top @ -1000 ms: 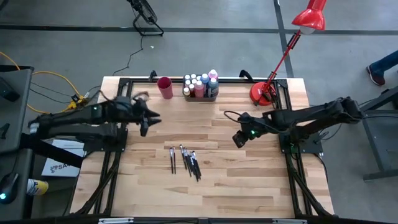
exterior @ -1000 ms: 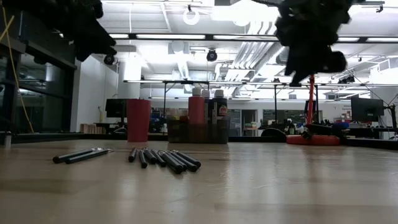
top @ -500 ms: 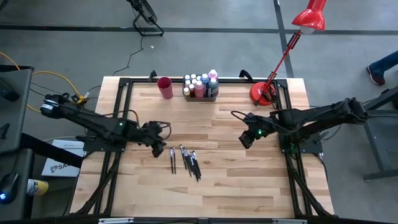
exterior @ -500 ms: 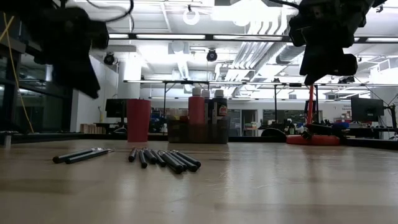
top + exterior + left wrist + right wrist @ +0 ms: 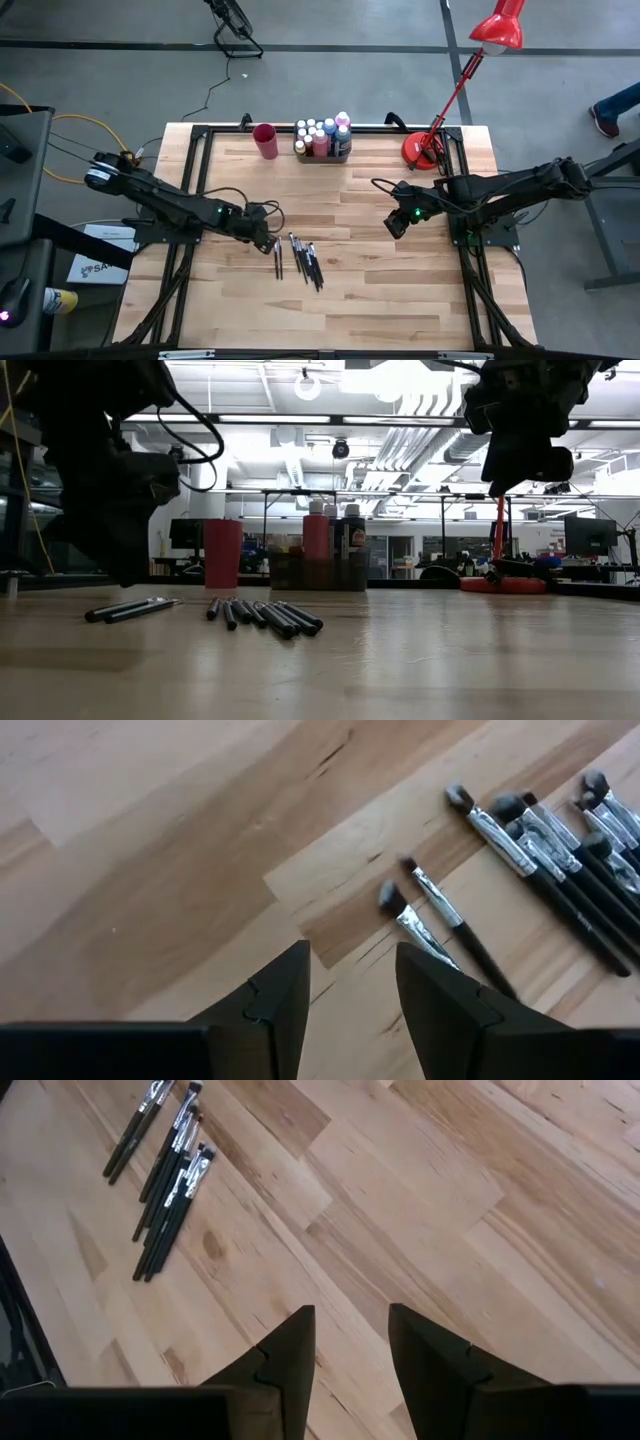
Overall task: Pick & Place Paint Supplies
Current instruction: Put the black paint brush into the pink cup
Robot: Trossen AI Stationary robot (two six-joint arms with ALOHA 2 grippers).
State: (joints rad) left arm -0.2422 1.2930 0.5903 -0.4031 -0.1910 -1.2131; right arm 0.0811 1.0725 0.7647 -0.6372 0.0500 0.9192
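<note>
Wooden butcher-block table [image 5: 400, 290], pale planks, black frame along its edges. Red desk lamp [image 5: 440, 110] stands at the far right corner.

Left gripper [image 5: 268, 231] — low over the table, just beside the brush ends of the thin dark-handled paintbrushes [image 5: 298, 257]. In the left wrist view its two dark fingers [image 5: 275, 1000] stand partly spread with bare wood in the gap; nothing pinched, nothing touched that can be seen. Nearest pair of brushes lies just ahead of the fingertips.

Right gripper [image 5: 394, 222] — hangs over bare table at the right of centre, well apart from the brushes. Fingers [image 5: 290, 1355] partly spread, empty.

Grey rectangular tray [image 5: 322, 152] at the far edge holds the small paint bottles with pale caps [image 5: 322, 135], upright, packed together. Red cylindrical cup [image 5: 265, 140] stands just beside the tray, on its left.

Brushes lie loose near the table's middle, roughly parallel, two set a little apart from the main bunch.

Writing: bottle labels too small to read.
</note>
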